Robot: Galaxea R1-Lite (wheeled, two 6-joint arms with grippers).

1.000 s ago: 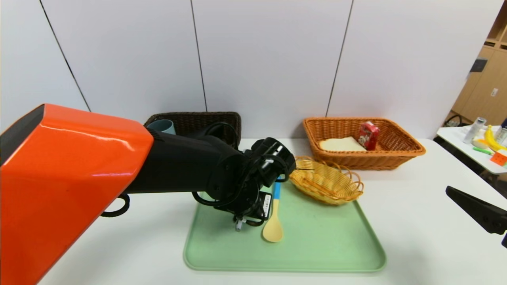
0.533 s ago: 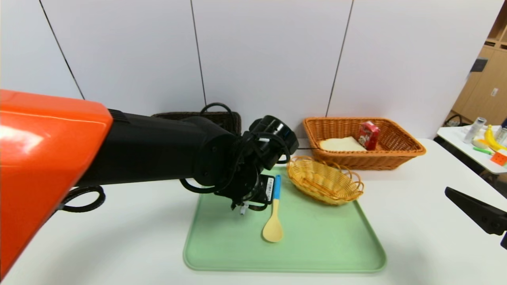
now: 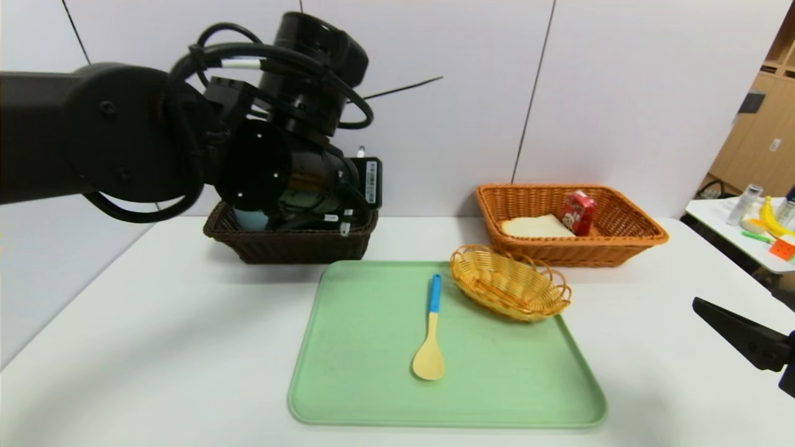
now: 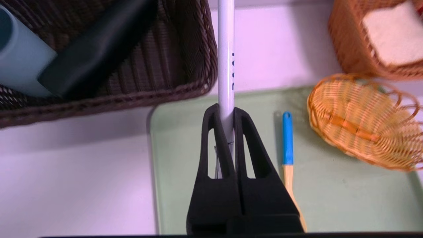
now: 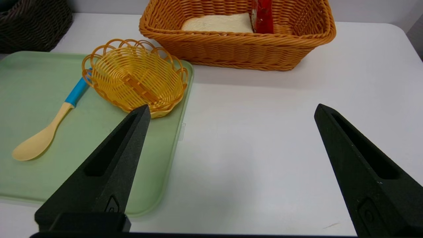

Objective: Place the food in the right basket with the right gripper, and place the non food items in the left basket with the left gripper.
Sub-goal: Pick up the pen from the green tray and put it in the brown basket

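The left gripper (image 4: 228,115), upper left in the head view, is clamped on the white pen (image 4: 226,59) near the left basket (image 3: 292,245), which already holds the cup (image 4: 19,62) and black case (image 4: 99,43). To finish this step well, carry the pen fully over the rim before releasing, keeping it level so it drops inside (it is long). The right gripper (image 5: 231,112) waits spread wide at the lower right; the spoon (image 3: 431,335) lies mid-frame on the green tray (image 3: 528,397).

Bright, even indoor light with soft shadows

The white surface (image 3: 186,347) carries faint shadows beside the green tray (image 3: 497,397); in the left wrist view the small yellow basket (image 4: 363,122) smears with motion blur, and the head view bows at its edges.
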